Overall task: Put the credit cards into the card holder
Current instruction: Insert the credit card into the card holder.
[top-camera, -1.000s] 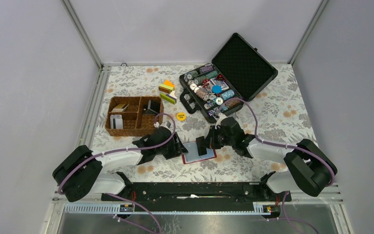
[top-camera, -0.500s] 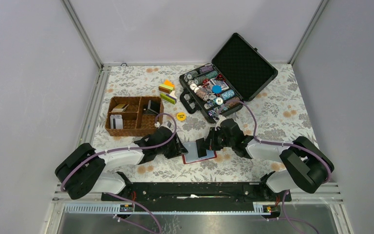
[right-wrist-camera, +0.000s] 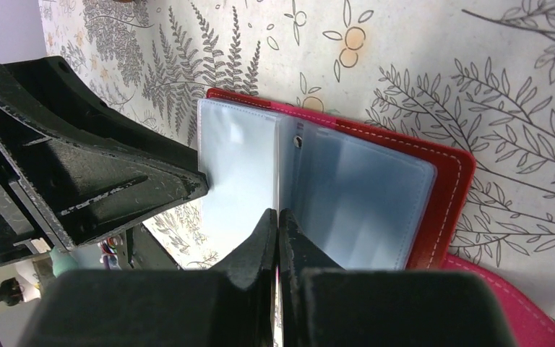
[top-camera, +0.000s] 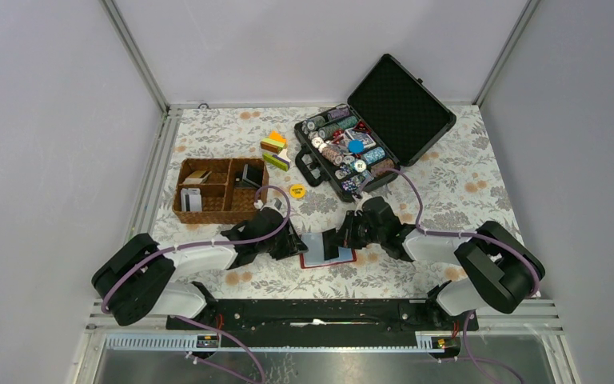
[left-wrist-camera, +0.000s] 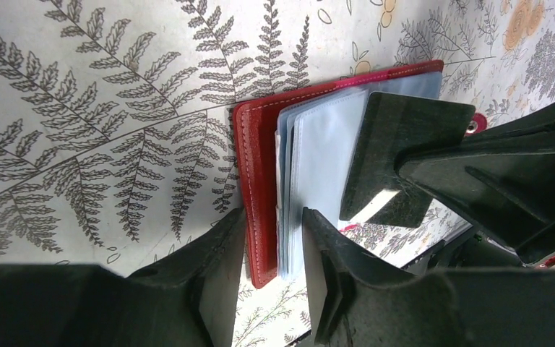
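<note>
The red card holder [top-camera: 346, 258] lies open on the floral table, its light blue clear pockets facing up. My left gripper [top-camera: 294, 240] is partly open around its left edge; the left wrist view shows the red cover [left-wrist-camera: 256, 144] and the clear sleeves between my left gripper's [left-wrist-camera: 273, 224] fingers. My right gripper [top-camera: 337, 238] is shut on a dark credit card [left-wrist-camera: 397, 144] and holds it on edge over the sleeves. In the right wrist view my right gripper [right-wrist-camera: 278, 213] is pressed shut over the pockets of the card holder [right-wrist-camera: 448, 188]. More credit cards [top-camera: 192, 198] stand in the basket.
A brown wicker basket [top-camera: 220, 210] stands behind the left arm. An open black case [top-camera: 400, 100] filled with poker chips stands at the back right. A yellow chip [top-camera: 297, 190] and coloured blocks [top-camera: 274, 150] lie behind the wallet.
Both arms have shifted only slightly. The left gripper is still around the wallet's edge and the right gripper still holds the dark card over the wallet.
</note>
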Controlling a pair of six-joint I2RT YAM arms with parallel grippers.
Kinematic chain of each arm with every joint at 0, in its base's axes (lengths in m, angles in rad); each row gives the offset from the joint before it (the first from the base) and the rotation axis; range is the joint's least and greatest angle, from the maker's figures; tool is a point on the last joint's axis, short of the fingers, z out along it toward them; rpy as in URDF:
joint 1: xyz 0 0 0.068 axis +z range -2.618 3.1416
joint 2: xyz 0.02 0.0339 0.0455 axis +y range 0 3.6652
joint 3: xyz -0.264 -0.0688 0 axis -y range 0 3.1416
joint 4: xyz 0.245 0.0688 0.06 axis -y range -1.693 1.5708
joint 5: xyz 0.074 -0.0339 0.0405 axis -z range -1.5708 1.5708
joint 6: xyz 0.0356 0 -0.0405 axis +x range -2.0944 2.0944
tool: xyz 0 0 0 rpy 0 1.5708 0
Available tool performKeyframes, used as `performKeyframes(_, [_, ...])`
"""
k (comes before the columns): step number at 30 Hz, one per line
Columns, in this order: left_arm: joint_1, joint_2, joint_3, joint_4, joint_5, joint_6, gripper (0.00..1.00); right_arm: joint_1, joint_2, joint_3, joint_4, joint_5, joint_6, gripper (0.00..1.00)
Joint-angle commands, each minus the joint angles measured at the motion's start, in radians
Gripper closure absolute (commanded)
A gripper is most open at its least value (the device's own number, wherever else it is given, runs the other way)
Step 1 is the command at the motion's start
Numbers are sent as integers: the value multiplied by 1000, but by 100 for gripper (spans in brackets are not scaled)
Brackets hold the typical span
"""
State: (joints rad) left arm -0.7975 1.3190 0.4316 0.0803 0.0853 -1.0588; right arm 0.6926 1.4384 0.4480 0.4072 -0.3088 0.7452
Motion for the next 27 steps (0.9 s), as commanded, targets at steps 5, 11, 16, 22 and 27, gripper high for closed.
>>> performKeyframes(5, [-5,22,-13,28,-15,6,66,-4,29,-43,39,-8,90,100])
performKeyframes(11, [-5,35,-20,33,-12,6,73,-5,25,-58,22,26,162,100])
performKeyframes(16, [-5,43,-26,35,-11,6,77,-4,22,-78,21,50,205,100])
performKeyframes(22, [-4,51,-31,39,-12,8,80,-5,26,-91,29,45,216,100])
performKeyframes(27, [-5,54,-37,45,-11,8,82,-3,38,-119,89,31,234,100])
